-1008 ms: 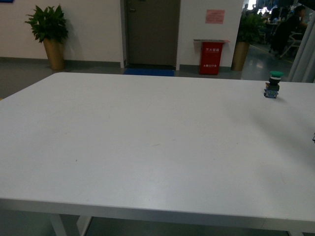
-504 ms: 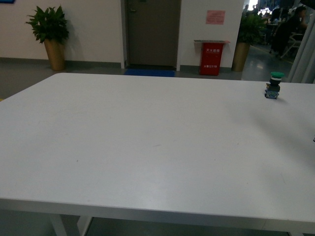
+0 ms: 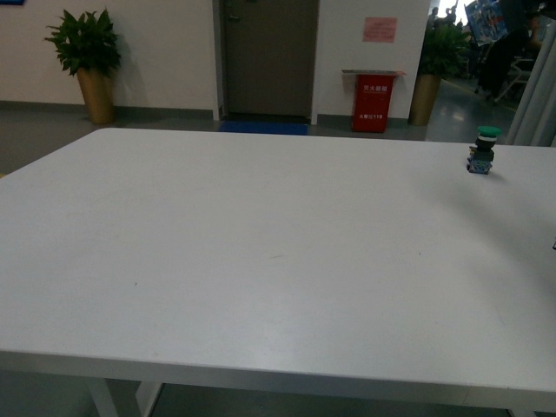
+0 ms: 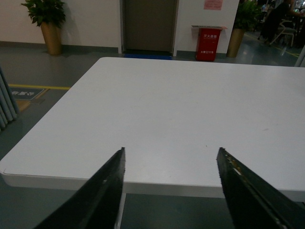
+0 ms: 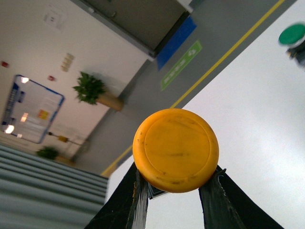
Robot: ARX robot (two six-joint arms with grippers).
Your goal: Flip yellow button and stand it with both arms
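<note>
The yellow button [image 5: 176, 150] fills the middle of the right wrist view, its round yellow-orange cap facing the camera and a corner of its block end showing behind the cap. My right gripper [image 5: 175, 187] is shut on it, one black finger on each side below the cap, held above the white table [image 5: 267, 119]. My left gripper [image 4: 171, 150] is open with nothing between its fingers, hovering over the near edge of the table [image 4: 190, 105]. Part of my right arm but not the yellow button shows in the front view.
A green-capped button [image 3: 482, 149] stands upright near the table's far right edge, and its green cap [image 5: 291, 34] also shows in the right wrist view. Beyond the table are a door, a red box [image 3: 373, 102] and potted plants [image 3: 87, 61].
</note>
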